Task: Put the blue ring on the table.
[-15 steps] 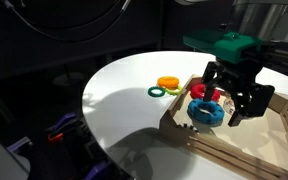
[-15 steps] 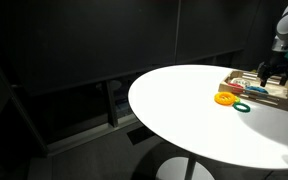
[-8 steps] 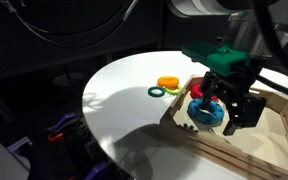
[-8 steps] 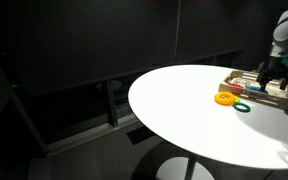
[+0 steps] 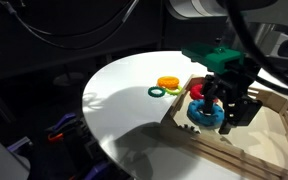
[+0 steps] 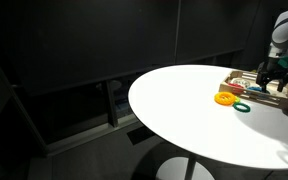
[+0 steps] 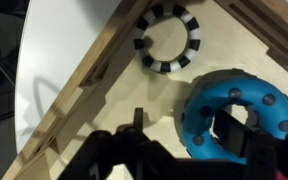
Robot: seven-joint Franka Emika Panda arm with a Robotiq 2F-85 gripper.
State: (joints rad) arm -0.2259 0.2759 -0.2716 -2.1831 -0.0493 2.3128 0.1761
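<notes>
Blue ring (image 7: 249, 95) lies in the wooden tray (image 7: 96, 70), next to the red ring (image 5: 199, 91). Fingers (image 7: 135, 122) spread wide, one tip apparently in the ring's hole, the other outside its wall, nothing gripped. Risks: a shallow bite on the rounded wall could slip on lifting, or the ring could clip the tray rim crossing to the white surface (image 5: 124, 100).
</notes>
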